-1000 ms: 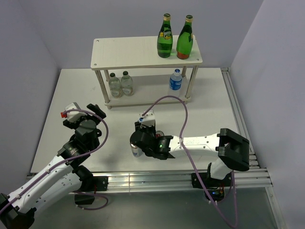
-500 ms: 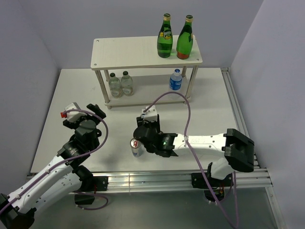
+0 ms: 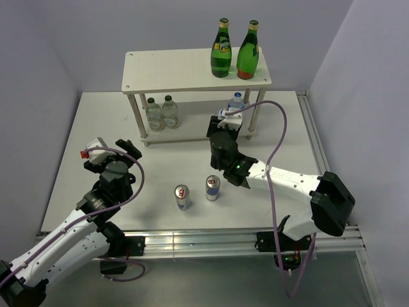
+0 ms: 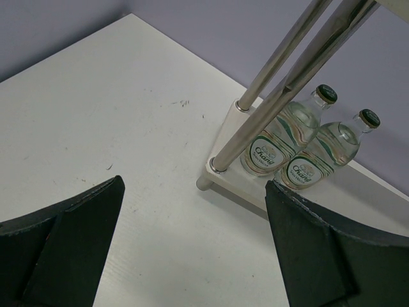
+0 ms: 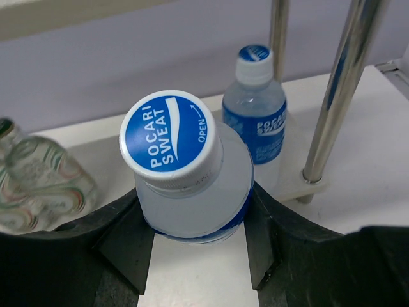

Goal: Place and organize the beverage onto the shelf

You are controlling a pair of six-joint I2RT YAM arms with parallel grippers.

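Observation:
My right gripper (image 3: 225, 125) is shut on a small blue-labelled water bottle (image 5: 185, 185) with a blue Pocari Sweat cap, held just in front of the shelf's lower board (image 5: 96, 150). A second such bottle (image 5: 255, 118) stands on that board by the right front leg (image 5: 335, 89); it also shows in the top view (image 3: 236, 106). Two tall green bottles (image 3: 221, 48) (image 3: 248, 50) stand on the shelf's top board (image 3: 172, 70). Two slim cans (image 3: 182, 197) (image 3: 213, 188) stand upright on the table. My left gripper (image 4: 192, 256) is open and empty, left of the shelf.
Two clear glass bottles (image 3: 153, 114) (image 3: 170, 111) stand on the lower board's left end, behind the left front leg (image 4: 281, 96). Both of them show at the left edge of the right wrist view (image 5: 38, 185). A metal rail (image 3: 319, 160) runs along the table's right edge.
My right gripper has moved from beside the cans at the front back toward the shelf's right end. The second can now stands uncovered. The left arm has not moved.

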